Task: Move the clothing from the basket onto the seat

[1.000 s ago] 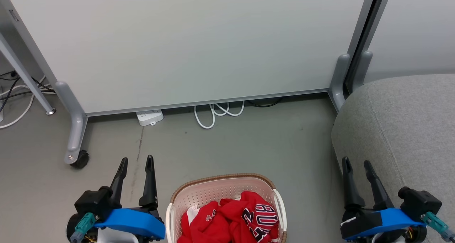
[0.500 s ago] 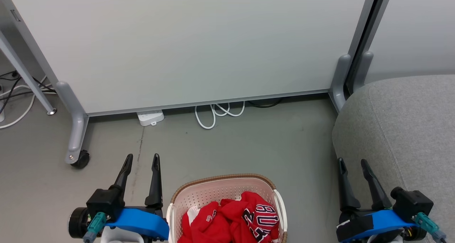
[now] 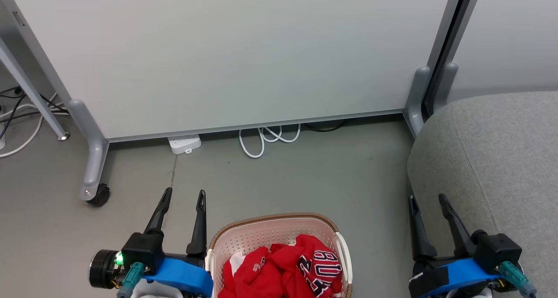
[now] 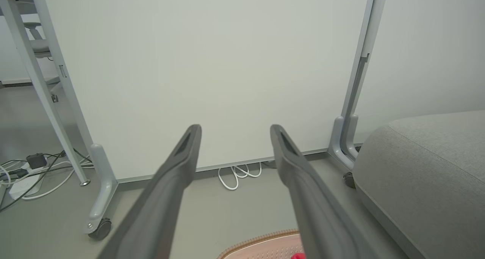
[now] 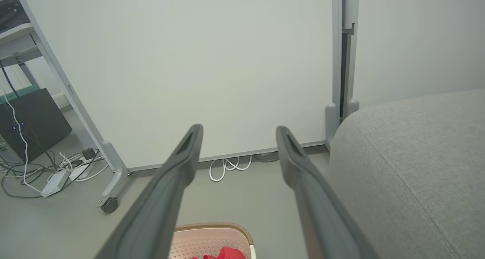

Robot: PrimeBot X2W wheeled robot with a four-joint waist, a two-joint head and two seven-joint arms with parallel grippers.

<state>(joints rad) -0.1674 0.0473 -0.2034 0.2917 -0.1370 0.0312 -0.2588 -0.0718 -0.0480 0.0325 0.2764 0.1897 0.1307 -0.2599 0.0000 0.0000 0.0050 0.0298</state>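
Red clothing lies bunched inside the basket, which stands on the floor between the two grippers.

Left gripper: the jaws are spread wide with nothing between them. The basket's brown rim is just beside the inner finger, on the side towards the other arm. The clothing lies lower and further to that side, clear of the jaws.

Right gripper: the jaws are likewise spread wide and hold nothing. Basket and clothing lie well to the left of its fingers, with bare floor between.

Seat: grey fabric, immediately right of the right gripper's jaws. In the head view the outer finger overlaps the seat's rounded edge; contact cannot be determined.

In the left wrist view, the basket rim and a scrap of red cloth show low beside the right-hand finger. In the right wrist view they show low between the fingers, beneath the jaws rather than within them.

Ahead of both sets of fingertips stands a pale partition with a looped white cable at its foot.
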